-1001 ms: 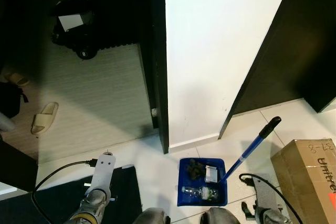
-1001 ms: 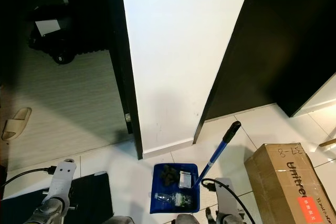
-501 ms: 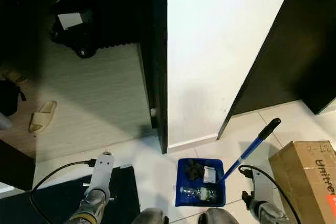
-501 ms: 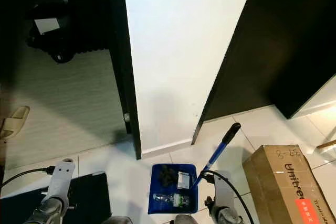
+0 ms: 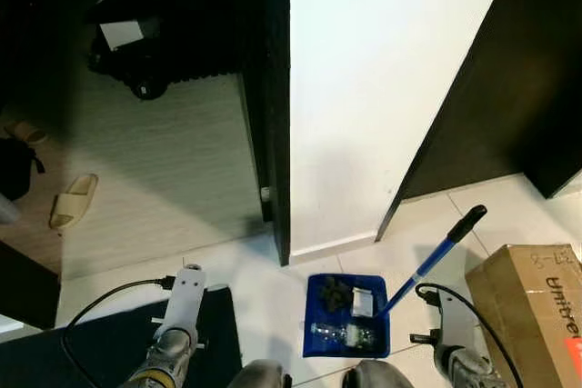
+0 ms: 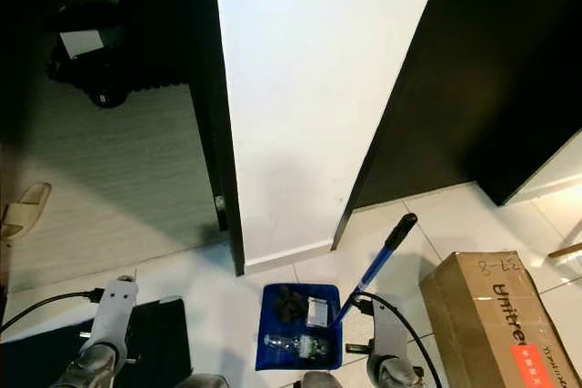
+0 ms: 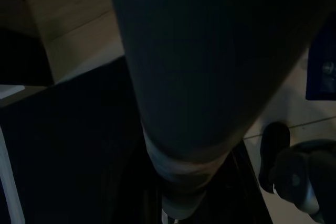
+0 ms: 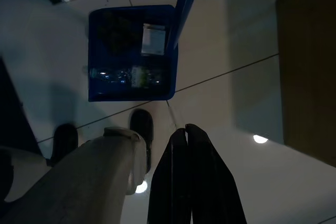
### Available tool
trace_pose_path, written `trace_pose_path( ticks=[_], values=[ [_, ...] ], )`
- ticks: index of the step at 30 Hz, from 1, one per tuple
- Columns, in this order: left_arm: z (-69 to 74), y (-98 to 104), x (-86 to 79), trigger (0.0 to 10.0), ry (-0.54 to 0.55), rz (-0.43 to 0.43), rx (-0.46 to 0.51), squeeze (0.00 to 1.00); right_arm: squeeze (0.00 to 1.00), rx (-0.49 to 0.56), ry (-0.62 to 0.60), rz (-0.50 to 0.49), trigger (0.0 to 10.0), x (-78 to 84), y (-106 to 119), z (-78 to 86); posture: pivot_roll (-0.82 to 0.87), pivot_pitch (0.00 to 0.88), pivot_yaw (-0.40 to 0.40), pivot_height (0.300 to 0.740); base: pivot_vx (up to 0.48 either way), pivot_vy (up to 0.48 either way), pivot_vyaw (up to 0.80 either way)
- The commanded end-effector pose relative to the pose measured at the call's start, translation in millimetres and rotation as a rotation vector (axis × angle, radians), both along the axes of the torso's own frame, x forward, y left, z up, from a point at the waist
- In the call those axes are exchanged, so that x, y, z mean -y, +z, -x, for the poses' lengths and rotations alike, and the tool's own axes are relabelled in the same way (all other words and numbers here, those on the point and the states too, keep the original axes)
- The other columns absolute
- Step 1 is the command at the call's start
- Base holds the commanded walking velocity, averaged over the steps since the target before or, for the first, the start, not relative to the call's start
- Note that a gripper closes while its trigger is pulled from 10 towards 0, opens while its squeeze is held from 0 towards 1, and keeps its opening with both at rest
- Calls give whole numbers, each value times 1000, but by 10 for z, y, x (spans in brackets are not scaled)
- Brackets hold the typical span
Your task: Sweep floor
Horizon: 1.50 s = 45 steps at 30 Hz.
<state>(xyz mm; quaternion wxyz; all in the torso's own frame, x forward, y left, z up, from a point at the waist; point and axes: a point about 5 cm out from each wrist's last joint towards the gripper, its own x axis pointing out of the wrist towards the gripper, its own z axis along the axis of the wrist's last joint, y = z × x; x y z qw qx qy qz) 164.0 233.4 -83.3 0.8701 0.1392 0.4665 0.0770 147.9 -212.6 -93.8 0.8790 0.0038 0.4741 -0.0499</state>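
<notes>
Your blue dustpan (image 5: 347, 316) sits on the white tile floor (image 5: 255, 270) just in front of the white wall end (image 5: 382, 88), holding dark debris, a small white packet and a clear plastic bottle (image 5: 344, 334), with its blue long handle (image 5: 427, 261) leaning up toward your right. Your right hand (image 8: 191, 145) hangs low beside the dustpan with its two black fingers pressed together on nothing, next to a cardboard box (image 5: 532, 302). Your left arm (image 5: 177, 315) hangs idle above a black mat (image 5: 109, 352); its finger state cannot be determined.
</notes>
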Motion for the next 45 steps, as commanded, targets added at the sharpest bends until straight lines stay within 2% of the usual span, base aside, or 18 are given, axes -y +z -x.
trace_pose_path(
  ticks=[1,2,3,4,5,6,7,9,11,21,23,30,33,34,39,40,45],
  values=[
    [5,-23,74,10000,-21,1,-21,0,0,-7,-24,7,0,32,-7,33,73,0,-43,740,0,0,0],
    [7,-26,78,10000,-8,-1,-21,0,0,-15,-44,21,8000,61,-9,49,70,0,-41,740,0,0,0],
    [11,-27,74,10000,4,-2,-22,0,0,-23,-57,35,8000,79,-11,57,66,0,-36,740,0,0,0],
    [7,-27,81,10000,11,3,-19,0,0,-24,-58,28,10000,80,-12,60,52,0,-16,740,0,0,0],
    [7,-27,81,10000,11,3,-19,0,0,-24,-58,28,10000,80,-12,60,52,0,-16,740,0,0,0],
    [3,-30,102,10000,-5,5,-23,0,1000,-25,-63,15,10000,78,-13,61,43,0,-8,740,0,0,0],
    [1,-44,163,10000,-62,-1,-41,0,1000,-3,-87,-9,10000,80,-3,42,53,0,-23,740,0,0,0],
    [-4,-44,173,10000,-66,-3,-43,0,1000,6,-94,-17,10000,82,3,30,58,0,-30,740,0,0,0],
    [-27,-32,166,10000,-24,-1,-28,0,1000,15,-88,-30,10000,73,9,16,59,0,-30,740,0,0,0],
    [-112,-16,279,10000,-10,14,-8,0,1000,10,-45,-32,10000,32,5,7,70,0,-36,740,0,0,0],
    [-173,46,81,10000,-20,-1,-13,0,1000,24,-51,-37,10000,23,12,-12,75,0,-35,740,0,0,0],
    [-189,62,40,10000,-24,-9,-16,0,1000,8,-50,-9,10000,49,10,-4,71,0,-24,740,0,0,0],
    [-166,50,46,10000,-32,-12,-19,0,1000,-39,-43,12,10000,84,-13,56,68,0,-15,740,0,0,0],
    [-158,48,43,10000,-31,-12,-18,0,0,-54,-34,18,10000,91,-21,77,66,0,-13,740,0,0,0],
    [-141,39,49,10000,-56,-12,-23,0,0,-55,-38,-13,10000,92,-33,120,64,0,-10,740,0,0,0],
    [-141,40,46,10000,-52,-11,-21,0,0,-54,-50,-10,0,111,-33,135,64,0,-11,740,0,0,0],
    [-141,44,35,10000,-39,-16,-14,0,0,-64,-49,15,0,170,-37,187,66,0,-15,740,0,0,0]
  ],
)
